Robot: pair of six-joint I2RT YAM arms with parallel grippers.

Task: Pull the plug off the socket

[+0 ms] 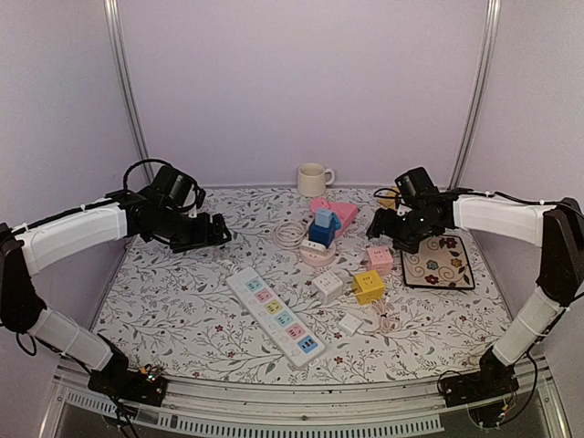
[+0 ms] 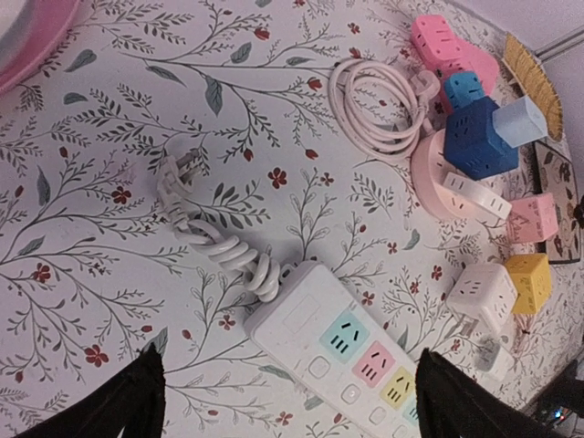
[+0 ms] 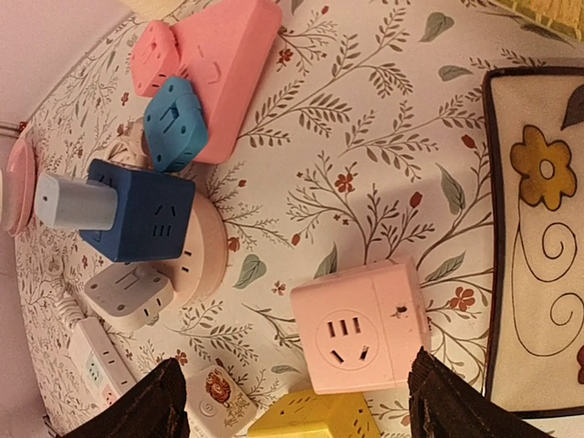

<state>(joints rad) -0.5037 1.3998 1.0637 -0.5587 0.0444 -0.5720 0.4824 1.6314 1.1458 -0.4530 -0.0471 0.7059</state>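
The left claw [image 1: 217, 232] hangs above the table [image 1: 164, 301], left of and beyond the white power strip [image 1: 276, 317]. The right claw [image 1: 381, 224] hangs right of the blue cube socket [image 1: 319, 233], which carries a light-blue plug [image 1: 324, 216]. A mug [image 1: 315, 179] stands at the far edge.

No words or numbers showing clearly anywhere, a tiny round red mark sitting on the small white block [image 3: 215, 402], too blurry for reading, blue socket cube [image 3: 151, 217] showing only plain holes

pale blue plug [image 3: 73, 203], seated in dark blue cube socket [image 3: 151, 219]
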